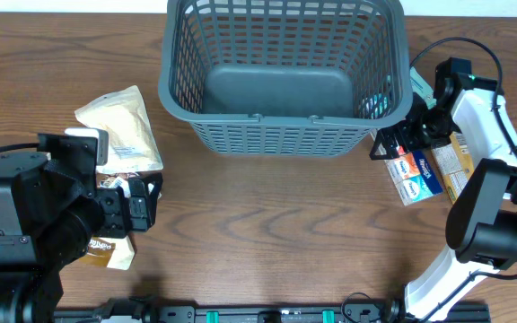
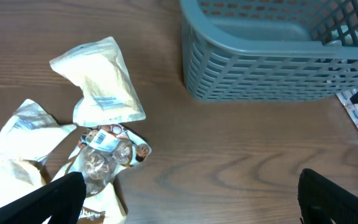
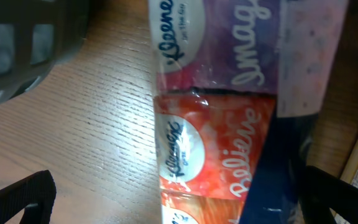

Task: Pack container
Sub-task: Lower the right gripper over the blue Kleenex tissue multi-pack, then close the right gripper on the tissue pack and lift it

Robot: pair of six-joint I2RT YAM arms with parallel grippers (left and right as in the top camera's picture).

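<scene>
The dark grey lattice container (image 1: 281, 135) stands at the back centre and also shows in the left wrist view (image 2: 272, 74). My left gripper (image 1: 144, 205) is open and empty above the wood, just right of a clear snack pack with a brown label (image 2: 107, 152). Cream pouches (image 1: 122, 130) lie beside it, and they show in the left wrist view (image 2: 101, 84). My right gripper (image 1: 400, 144) is open, low over a Kleenex tissue pack (image 3: 210, 155) that lies between its spread fingers (image 3: 179, 202). That pack lies right of the container (image 1: 413, 175).
A yellow-brown box (image 1: 456, 166) lies right of the tissue pack. Another cream pouch (image 1: 113, 253) sits under my left arm. A small teal and white item (image 1: 380, 103) outside the container shows through its right wall. Bare wood (image 1: 276, 224) fills the middle front.
</scene>
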